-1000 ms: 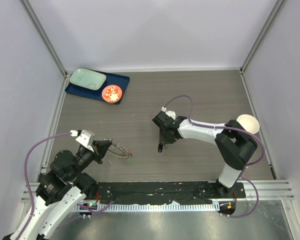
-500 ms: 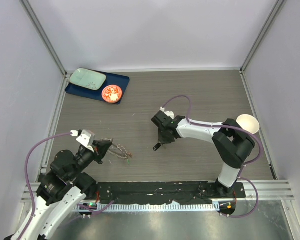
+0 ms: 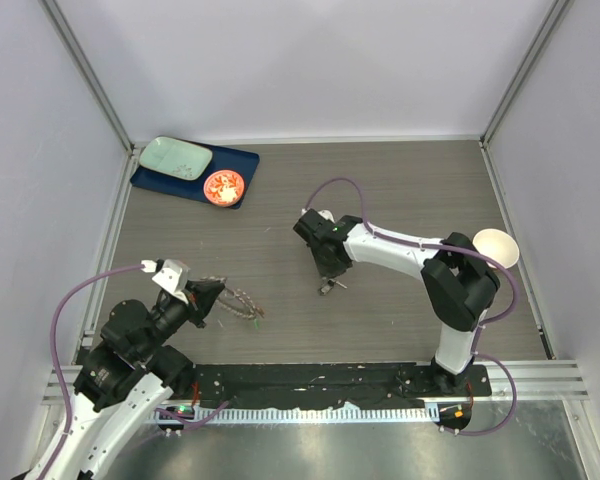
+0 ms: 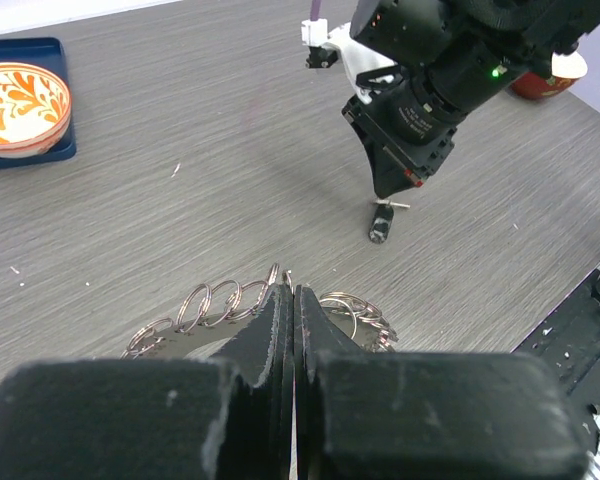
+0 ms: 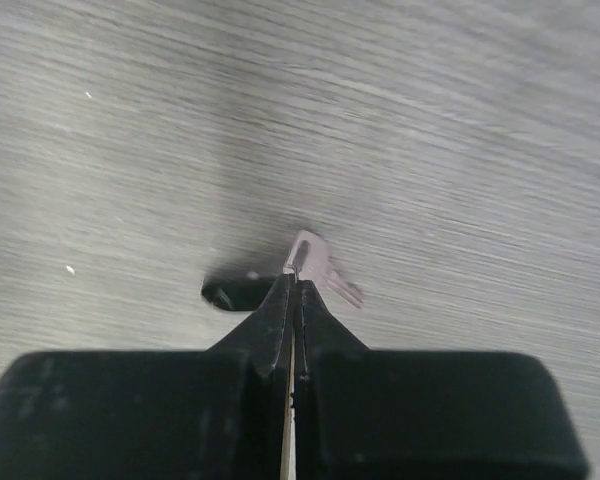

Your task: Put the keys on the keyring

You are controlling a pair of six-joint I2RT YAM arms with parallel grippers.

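The keyring [image 3: 238, 300] lies at the near left, a flat ring fringed with small wire loops [image 4: 215, 300]. My left gripper [image 3: 216, 297] is shut on its near edge, and the fingers [image 4: 280, 340] hide the part between them. One of the keys [image 3: 328, 287], with a black head and a silver blade, sits mid-table. In the right wrist view its blade [image 5: 316, 262] sticks out just past my fingertips and its black head [image 5: 235, 292] lies to the left. My right gripper [image 3: 326, 274] is shut, pinching the blade's edge [image 4: 392, 204]. No other keys are visible.
A blue tray [image 3: 242, 160] at the far left carries a pale green dish [image 3: 175, 157] and an orange-red patterned dish [image 3: 224, 187], the latter also in the left wrist view [image 4: 20, 100]. A white bowl [image 3: 496, 247] stands at the right edge.
The right gripper's jaws closed onto the black-headed key, and its wrist shifted back and left. The key moved slightly to the right. The left arm and keyring stayed still.
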